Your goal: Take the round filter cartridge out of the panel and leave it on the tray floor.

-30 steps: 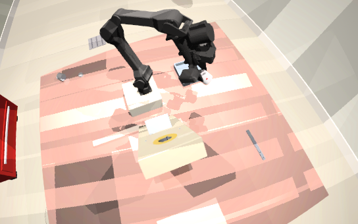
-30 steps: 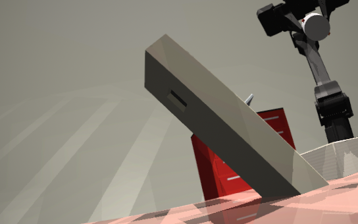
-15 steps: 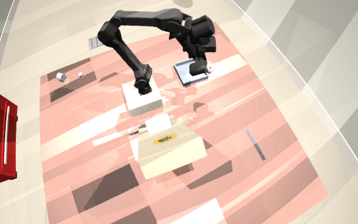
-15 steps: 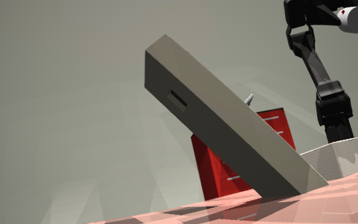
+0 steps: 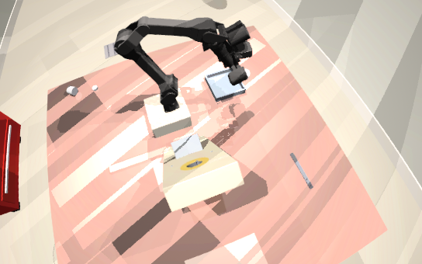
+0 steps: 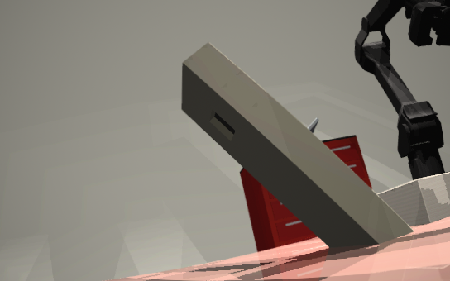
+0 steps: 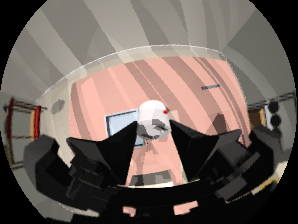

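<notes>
I'm looking down on a pink mat (image 5: 279, 155) (image 7: 150, 75) crossed by bright streaks and dark patches of shadow, spread on a pale floor. A grey wall rises behind, and a red drawer cabinet (image 5: 8, 163) (image 6: 265, 207) with light handles stands off the mat's edge. The arm's foot is on a white block (image 5: 172, 126) (image 6: 426, 198). Near it, the service panel (image 5: 203, 182) (image 6: 289, 153) leans at a slant in my exterior view; from the top I see a yellow ring (image 5: 184, 168) on its face around a dark, partly filled opening. A thin grey bar (image 5: 301, 171) (image 7: 210, 87) lies on the mat, well apart from the panel, and two small whitish pieces, a larger one (image 5: 71, 91) and a smaller one (image 5: 95, 88), sit near the far corner.

My end effector (image 5: 238, 75) (image 7: 153, 123) is partway open, its fingers closed on the white round cartridge (image 5: 247, 73) (image 7: 153, 117), which has a small red mark on its side. So the cartridge is out of the panel and in my grip. From the top, the end effector overlaps one corner of the blue-grey tray (image 5: 217, 93) (image 7: 106, 123); I can't tell how high above it the cartridge is.
</notes>
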{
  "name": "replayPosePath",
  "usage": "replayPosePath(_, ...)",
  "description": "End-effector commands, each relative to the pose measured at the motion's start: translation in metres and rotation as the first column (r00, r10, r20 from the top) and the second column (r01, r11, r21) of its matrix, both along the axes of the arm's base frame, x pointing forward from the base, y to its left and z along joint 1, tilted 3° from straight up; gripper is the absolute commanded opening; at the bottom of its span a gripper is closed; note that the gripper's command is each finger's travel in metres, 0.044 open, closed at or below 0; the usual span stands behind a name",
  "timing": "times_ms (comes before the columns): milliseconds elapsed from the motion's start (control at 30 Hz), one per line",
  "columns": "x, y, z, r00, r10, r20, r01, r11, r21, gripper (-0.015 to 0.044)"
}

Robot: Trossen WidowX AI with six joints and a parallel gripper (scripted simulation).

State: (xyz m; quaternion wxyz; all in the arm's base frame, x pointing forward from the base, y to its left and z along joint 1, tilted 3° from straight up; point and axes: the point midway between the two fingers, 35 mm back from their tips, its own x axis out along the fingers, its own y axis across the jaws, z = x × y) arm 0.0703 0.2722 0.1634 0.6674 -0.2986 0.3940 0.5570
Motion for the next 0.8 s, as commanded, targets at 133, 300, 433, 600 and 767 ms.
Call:
replayPosePath(133, -0.036, 0.006, -0.027, 0.993, 0.121, -0.005, -0.121, 0.993, 0.005, 0.0)
replayPosePath(300, -0.06, 0.006, -0.044, 0.979, 0.203, -0.005, -0.203, 0.979, 0.01, 0.0)
replayPosePath(433, -0.079, 0.004, -0.058, 0.963, 0.268, -0.006, -0.268, 0.963, 0.013, 0.0)
replayPosePath(600, -0.102, -0.002, -0.074, 0.938, 0.348, -0.006, -0.347, 0.938, 0.017, 0.0)
replayPosePath(767, -0.113, -0.006, -0.083, 0.922, 0.386, -0.006, -0.386, 0.922, 0.019, 0.0)
